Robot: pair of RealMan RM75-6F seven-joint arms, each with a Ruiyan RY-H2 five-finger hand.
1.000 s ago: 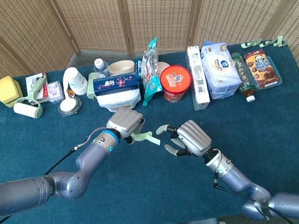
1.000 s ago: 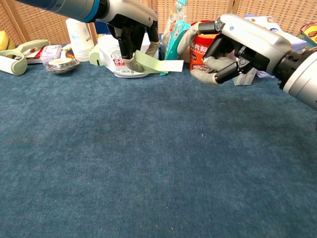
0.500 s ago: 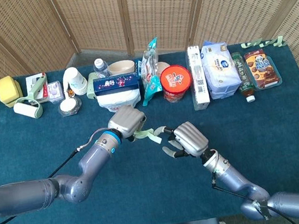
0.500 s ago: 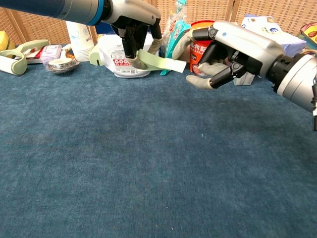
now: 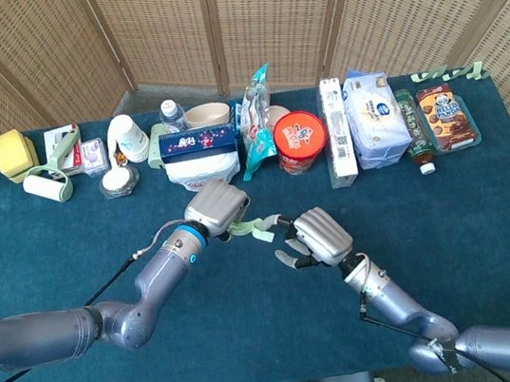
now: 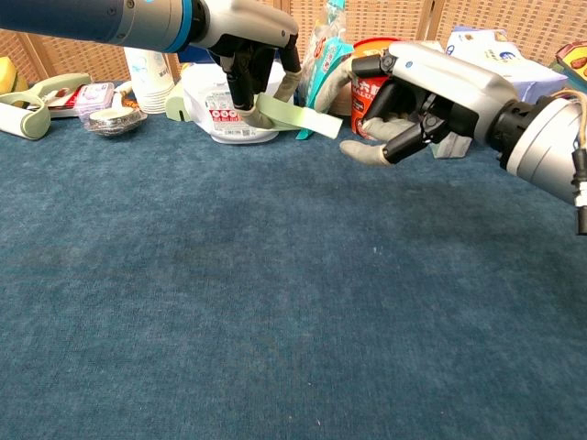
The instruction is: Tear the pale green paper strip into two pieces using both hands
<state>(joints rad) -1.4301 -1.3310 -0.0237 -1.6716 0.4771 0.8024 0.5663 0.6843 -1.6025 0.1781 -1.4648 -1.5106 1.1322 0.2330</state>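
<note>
one pale green paper strip (image 6: 295,117) sits mid-frame, pinched by the left robot hand (image 6: 249,41). the right robot hand (image 6: 417,92) hangs beside its free end, fingers curled apart, holding nothing.

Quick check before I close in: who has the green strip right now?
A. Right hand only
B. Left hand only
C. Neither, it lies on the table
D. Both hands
B. The left hand pinches one end of the strip, whose free end sticks out toward the right hand; that hand's fingers are apart and, in the chest view, just short of the strip.
</note>
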